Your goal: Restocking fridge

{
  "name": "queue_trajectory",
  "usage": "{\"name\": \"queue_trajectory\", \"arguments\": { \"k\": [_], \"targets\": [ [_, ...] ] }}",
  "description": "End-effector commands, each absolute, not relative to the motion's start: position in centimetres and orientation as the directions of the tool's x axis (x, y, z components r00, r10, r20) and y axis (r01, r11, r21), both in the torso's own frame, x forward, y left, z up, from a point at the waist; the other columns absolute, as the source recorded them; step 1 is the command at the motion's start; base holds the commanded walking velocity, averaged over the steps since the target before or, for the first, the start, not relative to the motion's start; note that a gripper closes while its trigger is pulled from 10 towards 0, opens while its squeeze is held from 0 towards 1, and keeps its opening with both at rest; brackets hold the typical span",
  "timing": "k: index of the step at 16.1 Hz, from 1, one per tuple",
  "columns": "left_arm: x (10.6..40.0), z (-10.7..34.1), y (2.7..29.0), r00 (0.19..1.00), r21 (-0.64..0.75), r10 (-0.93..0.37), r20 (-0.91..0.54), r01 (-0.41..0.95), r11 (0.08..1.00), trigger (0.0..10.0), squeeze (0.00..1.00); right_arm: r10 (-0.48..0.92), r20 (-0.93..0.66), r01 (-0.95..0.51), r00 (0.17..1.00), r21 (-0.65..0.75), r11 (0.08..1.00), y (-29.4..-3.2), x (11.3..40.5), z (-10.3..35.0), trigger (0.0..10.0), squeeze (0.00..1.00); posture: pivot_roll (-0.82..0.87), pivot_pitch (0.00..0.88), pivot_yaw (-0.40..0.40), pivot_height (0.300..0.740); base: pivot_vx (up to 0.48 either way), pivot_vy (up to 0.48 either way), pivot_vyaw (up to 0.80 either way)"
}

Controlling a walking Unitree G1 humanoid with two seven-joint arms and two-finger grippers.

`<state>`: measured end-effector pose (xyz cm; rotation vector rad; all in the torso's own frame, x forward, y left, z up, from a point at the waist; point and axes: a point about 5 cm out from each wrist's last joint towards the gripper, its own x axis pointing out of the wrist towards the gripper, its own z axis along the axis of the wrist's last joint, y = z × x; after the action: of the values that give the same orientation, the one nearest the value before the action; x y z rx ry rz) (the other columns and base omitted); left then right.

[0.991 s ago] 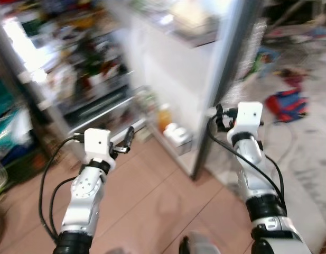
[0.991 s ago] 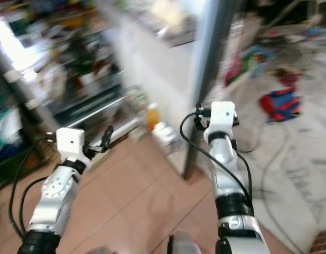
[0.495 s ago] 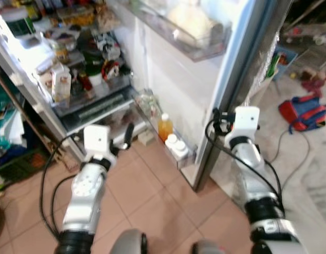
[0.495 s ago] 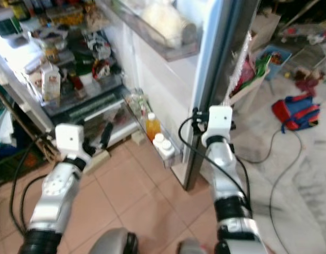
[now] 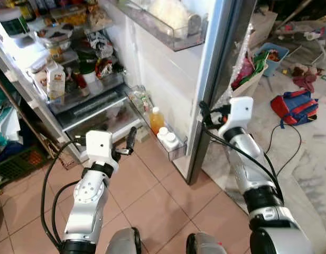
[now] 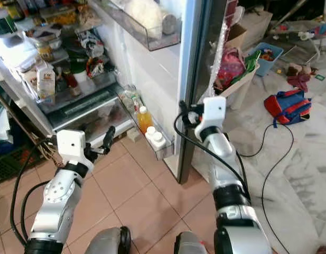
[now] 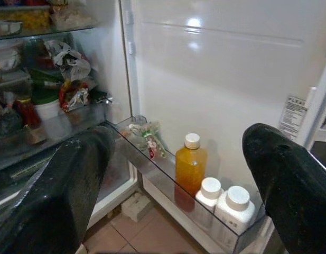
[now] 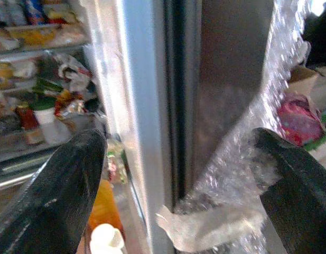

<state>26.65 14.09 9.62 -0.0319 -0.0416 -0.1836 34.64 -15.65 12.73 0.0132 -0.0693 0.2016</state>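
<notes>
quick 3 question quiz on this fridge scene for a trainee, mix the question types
1. True or false: the left gripper holds the orange juice bottle.
2. How many white-capped white bottles stand beside the juice bottle in the lower door shelf? A) one B) two C) four
3. Fill in: the right gripper has its open fingers on either side of the fridge door's outer ____.

Key
1. False: its fingers are open and empty, short of the shelf.
2. B.
3. Edge: the fridge door stands open, and the right wrist view looks straight at its edge.
</notes>
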Motion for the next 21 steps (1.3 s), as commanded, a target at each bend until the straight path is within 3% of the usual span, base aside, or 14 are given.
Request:
{"name": "queue_trajectory", "arguments": {
  "k": [1,5,6,12,19,21],
  "targets": [
    [26.6,10.1,14.2,0.981,-0.006,-0.19,0.046,0.191,0.982,10.0,0.0,0.215,0.087,-0.216,0.973,0.008,0.976,-15.1,35.3,13.4,10.0,0.0,0.08,0.126,0.039,0.74,0.0,0.0,0.0],
    [26.0,10.0,14.6,0.982,0.006,-0.19,0.013,0.19,0.982,10.0,0.0,0.205,0.109,-0.208,0.973,0.013,0.978,-13.8,36.5,14.2,10.0,0.0,0.11,0.131,0.027,0.74,0.0,0.0,0.0],
    [25.6,10.3,14.0,0.966,0.08,-0.259,0.027,0.256,0.963,10.0,0.0,0.186,0.107,-0.189,0.977,0.018,0.982,-13.6,36.8,14.3,10.0,0.0,0.14,0.135,0.015,0.74,0.0,0.0,0.0],
    [25.1,10.1,13.9,0.971,0.055,-0.238,0.005,0.237,0.97,10.0,0.0,0.082,0.089,-0.081,0.993,-0.01,0.997,-13.7,38.4,15.2,10.0,0.0,0.15,0.121,0.009,0.74,0.0,0.0,0.0],
    [24.1,10.3,14.9,0.991,0.019,-0.134,0.021,0.134,0.991,10.0,0.0,-0.023,0.14,0.031,0.99,-0.055,0.998,-15.4,37.4,14.2,10.0,0.0,0.16,0.163,-0.002,0.74,0.0,0.0,0.0],
    [23.6,10.5,15.3,0.992,0.035,-0.122,0.024,0.121,0.992,10.0,0.0,0.003,0.136,0.006,0.991,-0.062,0.998,-15.8,36.8,13.9,10.0,0.0,0.16,0.183,-0.008,0.74,0.0,0.0,0.0]
  ]
}}
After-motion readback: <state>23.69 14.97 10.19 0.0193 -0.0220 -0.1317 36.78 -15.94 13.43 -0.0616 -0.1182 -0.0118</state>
